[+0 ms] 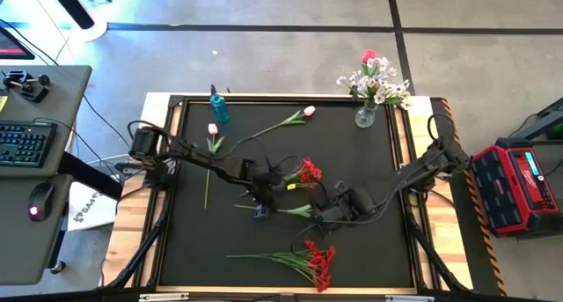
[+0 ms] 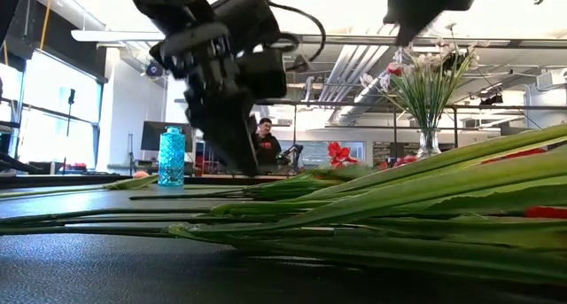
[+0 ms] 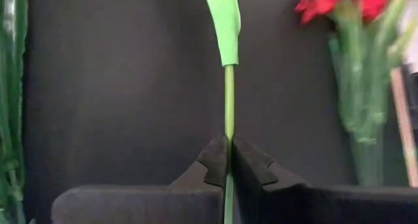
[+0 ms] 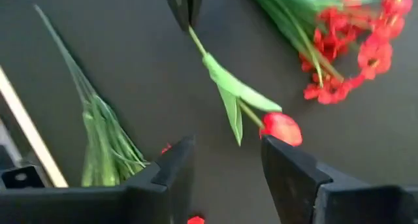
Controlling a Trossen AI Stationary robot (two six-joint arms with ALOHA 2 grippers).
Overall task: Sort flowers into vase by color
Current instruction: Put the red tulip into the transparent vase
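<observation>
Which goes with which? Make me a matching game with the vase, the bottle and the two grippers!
Things:
1. vase
2. bottle
3. left gripper
4. right gripper

Colour or state:
a. open
b. blue
c. shut on a stem
d. holds flowers

Pairs: 1-d, 2-b, 3-c, 4-a

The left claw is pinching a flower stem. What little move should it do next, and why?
Probably lift it straight up a little. The left claw is shut on the thin green stem of a red flower lying on the black mat, so raising it frees it. The right claw waits open nearby.
</observation>
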